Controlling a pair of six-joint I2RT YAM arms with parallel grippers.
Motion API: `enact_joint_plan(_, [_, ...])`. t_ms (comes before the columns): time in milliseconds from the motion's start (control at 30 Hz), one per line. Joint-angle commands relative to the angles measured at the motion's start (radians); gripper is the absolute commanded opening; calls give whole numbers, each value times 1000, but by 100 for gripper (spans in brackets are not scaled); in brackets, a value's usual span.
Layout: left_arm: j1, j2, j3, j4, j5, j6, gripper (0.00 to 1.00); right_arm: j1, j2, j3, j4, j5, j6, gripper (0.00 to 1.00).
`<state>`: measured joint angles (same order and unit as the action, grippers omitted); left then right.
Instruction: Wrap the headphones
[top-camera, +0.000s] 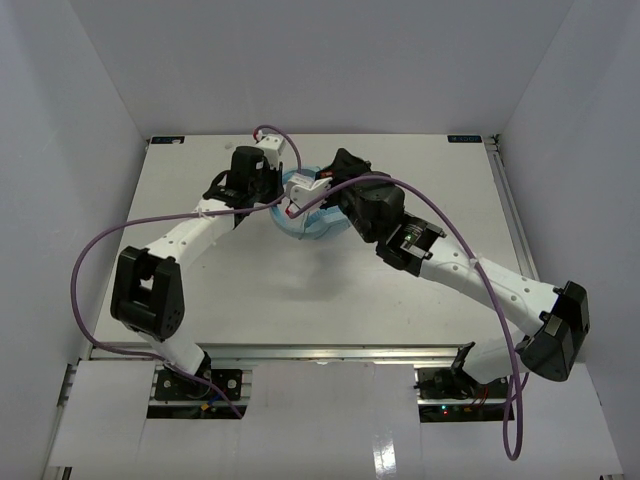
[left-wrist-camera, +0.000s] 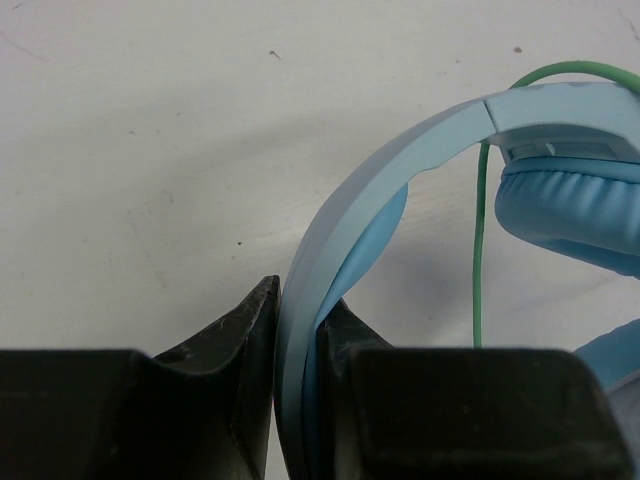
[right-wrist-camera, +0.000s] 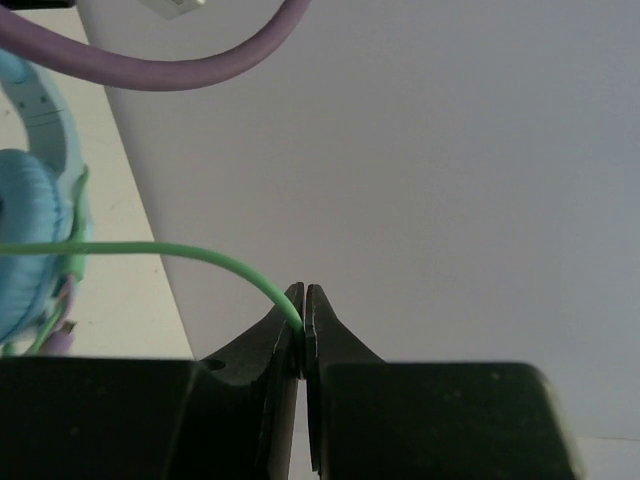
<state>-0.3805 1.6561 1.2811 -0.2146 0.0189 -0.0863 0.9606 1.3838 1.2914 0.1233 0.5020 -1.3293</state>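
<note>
The light blue headphones (top-camera: 312, 222) are held up above the back middle of the table, between both wrists. My left gripper (left-wrist-camera: 298, 300) is shut on the headband (left-wrist-camera: 400, 150), which arcs up out of the jaws toward an earcup (left-wrist-camera: 570, 205). The thin green cable (left-wrist-camera: 479, 250) hangs beside that earcup. My right gripper (right-wrist-camera: 304, 305) is shut on the green cable (right-wrist-camera: 190, 250); the cable runs left from the fingertips to the headphones (right-wrist-camera: 25, 235). In the top view the right gripper (top-camera: 325, 178) is raised just behind the headphones and the left gripper (top-camera: 268, 200) is at their left side.
Purple arm cables loop over the scene (top-camera: 440, 215), one passing close above the right gripper (right-wrist-camera: 150, 70). White walls (right-wrist-camera: 450, 150) enclose the table on three sides. A metal rail (top-camera: 510, 210) runs along the table's right edge.
</note>
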Motion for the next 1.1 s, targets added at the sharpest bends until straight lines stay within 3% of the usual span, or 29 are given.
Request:
enact_joint_plan(0, [5, -138, -52, 37, 122, 40, 0, -26, -9, -7, 213, 49, -73, 9])
enact_joint_plan(333, [6, -174, -43, -5, 61, 53, 0, -89, -22, 12, 237, 41, -18, 11])
enact_joint_plan(633, [6, -205, -70, 0, 224, 144, 0, -167, 2, 92, 237, -18, 43, 16])
enact_joint_plan(1067, [6, -194, -99, 0, 248, 171, 0, -196, 73, 222, 239, -56, 88, 21])
